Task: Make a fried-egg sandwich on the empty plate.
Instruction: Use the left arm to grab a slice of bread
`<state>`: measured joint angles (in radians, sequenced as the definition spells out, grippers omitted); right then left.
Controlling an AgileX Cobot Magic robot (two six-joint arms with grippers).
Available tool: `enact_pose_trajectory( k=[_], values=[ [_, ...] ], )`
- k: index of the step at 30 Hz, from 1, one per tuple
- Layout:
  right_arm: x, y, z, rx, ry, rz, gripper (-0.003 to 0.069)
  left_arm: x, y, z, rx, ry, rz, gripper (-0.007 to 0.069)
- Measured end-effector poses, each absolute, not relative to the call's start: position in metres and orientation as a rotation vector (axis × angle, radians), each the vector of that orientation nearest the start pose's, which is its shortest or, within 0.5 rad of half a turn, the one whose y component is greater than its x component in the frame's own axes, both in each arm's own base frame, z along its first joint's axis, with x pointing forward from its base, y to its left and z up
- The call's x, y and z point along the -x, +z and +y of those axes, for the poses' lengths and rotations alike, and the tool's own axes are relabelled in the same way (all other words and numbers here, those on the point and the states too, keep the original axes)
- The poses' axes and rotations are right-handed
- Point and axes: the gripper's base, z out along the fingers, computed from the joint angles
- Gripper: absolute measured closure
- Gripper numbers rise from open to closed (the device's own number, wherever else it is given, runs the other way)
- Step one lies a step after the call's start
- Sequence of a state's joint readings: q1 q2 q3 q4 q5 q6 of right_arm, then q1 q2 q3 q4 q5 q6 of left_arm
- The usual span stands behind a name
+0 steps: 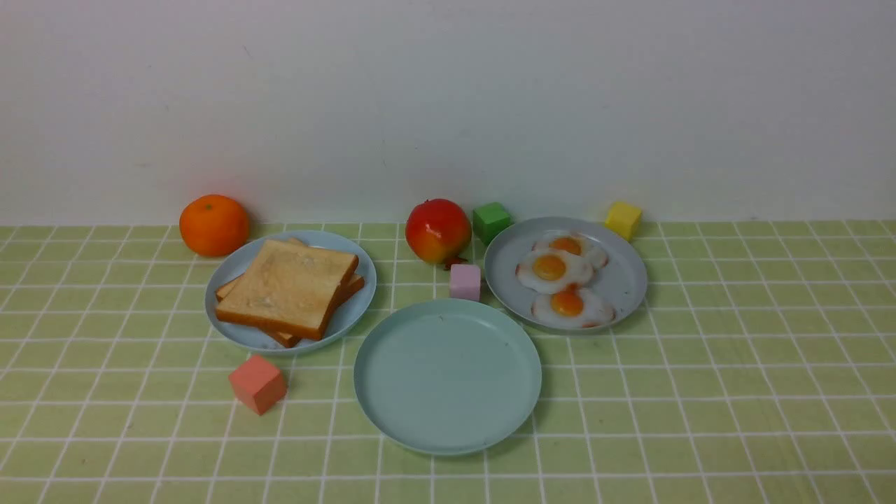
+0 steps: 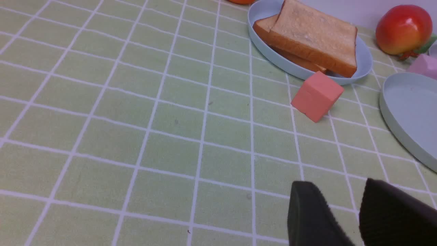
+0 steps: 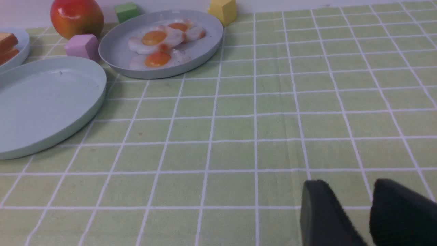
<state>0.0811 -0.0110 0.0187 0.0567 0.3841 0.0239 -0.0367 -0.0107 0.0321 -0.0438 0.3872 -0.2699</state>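
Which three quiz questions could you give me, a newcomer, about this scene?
1. True or false: the mint-green plate holds a slice of toast.
2. How many fried eggs lie on the grey plate?
3. Which gripper is nearer the orange-pink block: (a) the left gripper or (b) the right gripper?

Key: 1 false, the plate is bare; 2 three; 3 (a), whose wrist camera shows that block, while the other's does not.

Left wrist view now, and beyond the toast plate (image 2: 365,61) the orange fruit (image 2: 241,1) is cropped by the edge! Front view: on that plate, the upper slice (image 1: 290,283) hides much of the lower one (image 1: 350,288)!
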Motion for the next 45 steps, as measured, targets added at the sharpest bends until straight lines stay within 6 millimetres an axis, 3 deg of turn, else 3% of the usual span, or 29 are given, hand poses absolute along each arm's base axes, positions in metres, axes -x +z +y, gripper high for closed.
enact_pose_trajectory(
  k=[18,23,27,33,38,41,45],
  values=[
    [-0.052,0.173,0.006,0.019,0.128,1.877,0.0421,-0.052,0.169,-0.003,0.25,-0.256,1.876,0.0386],
    [-0.052,0.173,0.006,0.019,0.128,1.877,0.0421,-0.055,0.18,-0.006,0.391,-0.444,1.732,0.0386],
    [-0.052,0.173,0.006,0.019,0.128,1.877,0.0421,-0.057,0.194,-0.006,0.657,-0.756,1.524,0.0386],
    [-0.052,0.173,0.006,0.019,0.128,1.877,0.0421,-0.056,0.204,-0.007,0.756,-0.891,1.449,0.0422],
    [-0.052,0.173,0.006,0.019,0.128,1.877,0.0419,-0.049,0.244,-0.016,0.582,-0.846,1.573,0.0551],
    [-0.052,0.173,0.006,0.019,0.128,1.877,0.0419,-0.058,0.275,-0.026,0.377,-0.724,1.825,0.0627],
    [-0.052,0.173,0.006,0.019,0.128,1.877,0.0419,-0.081,0.305,-0.041,0.04,-0.65,2.129,0.0638]
  ],
)
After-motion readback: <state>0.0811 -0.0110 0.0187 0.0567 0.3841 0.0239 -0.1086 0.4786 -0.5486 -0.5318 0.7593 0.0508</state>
